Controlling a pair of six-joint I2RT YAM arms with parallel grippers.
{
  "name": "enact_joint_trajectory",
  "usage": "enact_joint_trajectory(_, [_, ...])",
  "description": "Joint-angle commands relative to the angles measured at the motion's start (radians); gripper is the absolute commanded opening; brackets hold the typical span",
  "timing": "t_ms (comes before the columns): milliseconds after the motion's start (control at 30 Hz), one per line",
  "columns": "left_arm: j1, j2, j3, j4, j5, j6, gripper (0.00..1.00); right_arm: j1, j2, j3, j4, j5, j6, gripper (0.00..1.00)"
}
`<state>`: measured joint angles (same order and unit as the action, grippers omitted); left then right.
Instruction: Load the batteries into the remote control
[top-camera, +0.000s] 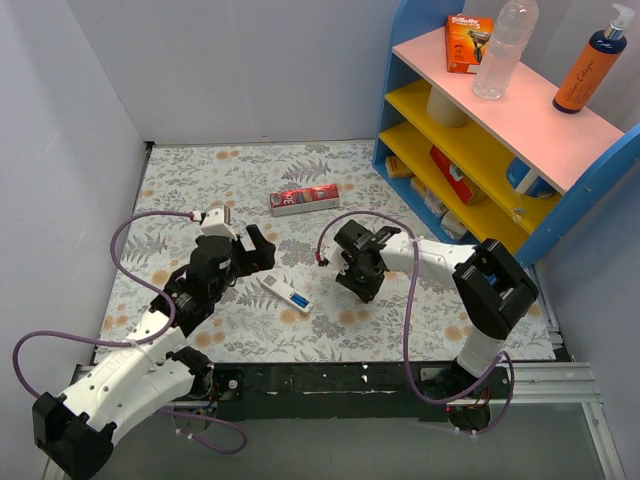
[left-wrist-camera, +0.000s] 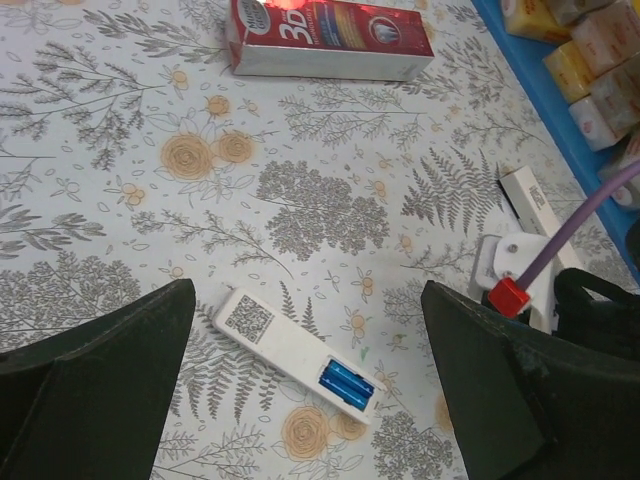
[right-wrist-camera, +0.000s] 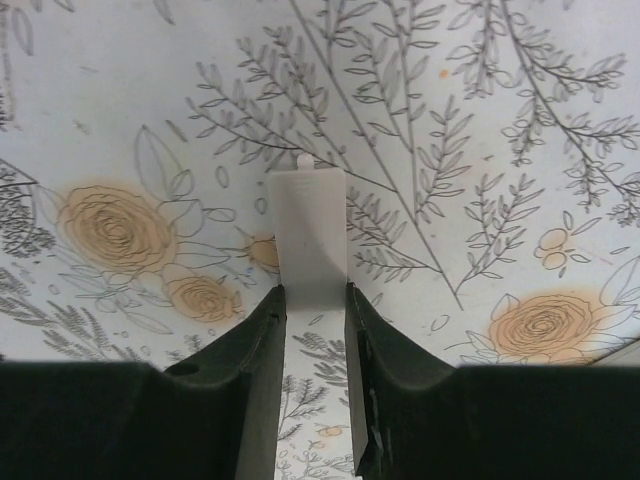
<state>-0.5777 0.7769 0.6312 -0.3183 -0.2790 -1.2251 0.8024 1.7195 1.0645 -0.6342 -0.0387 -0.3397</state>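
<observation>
The remote control (top-camera: 286, 294) (left-wrist-camera: 285, 348) lies back side up on the flowered table, a QR label at one end. Its compartment at the other end is uncovered, with two blue batteries (left-wrist-camera: 347, 386) side by side in it. My left gripper (top-camera: 256, 256) (left-wrist-camera: 305, 300) hovers over the remote, wide open, one finger on each side and touching nothing. To the remote's right, my right gripper (top-camera: 362, 285) (right-wrist-camera: 314, 295) points down at the table. Its jaws press on both sides of a small flat white cover (right-wrist-camera: 308, 230) with a tab on its far end.
A red carton (top-camera: 304, 200) (left-wrist-camera: 325, 38) lies further back on the table. A blue shelf unit (top-camera: 500, 130) with bottles and packets stands at the back right. The right wrist and its purple cable (left-wrist-camera: 560, 235) are close to my left gripper's right finger.
</observation>
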Motion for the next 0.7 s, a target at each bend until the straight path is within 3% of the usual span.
enact_joint_trajectory(0, [0.018,-0.030,0.032,-0.033,-0.098,0.050,0.98,0.050,-0.035,0.087,-0.084,0.020,0.122,0.13])
enact_joint_trajectory(200, [0.026,-0.128,0.002,-0.030,-0.222,0.026,0.98,0.156,0.012,0.250,-0.179,0.030,0.316,0.11])
enact_joint_trajectory(367, [0.029,-0.218,-0.027,-0.013,-0.275,0.033,0.98,0.231,0.089,0.365,-0.214,0.016,0.380,0.11])
enact_joint_trajectory(467, [0.029,-0.246,-0.033,-0.011,-0.279,0.041,0.98,0.235,0.120,0.381,-0.211,0.087,0.412,0.12])
enact_joint_trajectory(533, [0.030,-0.254,-0.033,-0.013,-0.276,0.041,0.98,0.218,0.118,0.361,-0.200,0.177,0.458,0.21])
enact_joint_trajectory(567, [0.030,-0.257,-0.034,-0.013,-0.273,0.039,0.98,0.202,0.117,0.330,-0.190,0.186,0.473,0.26])
enact_joint_trajectory(600, [0.030,-0.258,-0.034,-0.010,-0.269,0.039,0.98,0.186,0.109,0.315,-0.182,0.189,0.482,0.38])
enact_joint_trajectory(667, [0.030,-0.264,-0.034,-0.005,-0.270,0.049,0.98,0.150,0.088,0.247,-0.129,0.186,0.484,0.45])
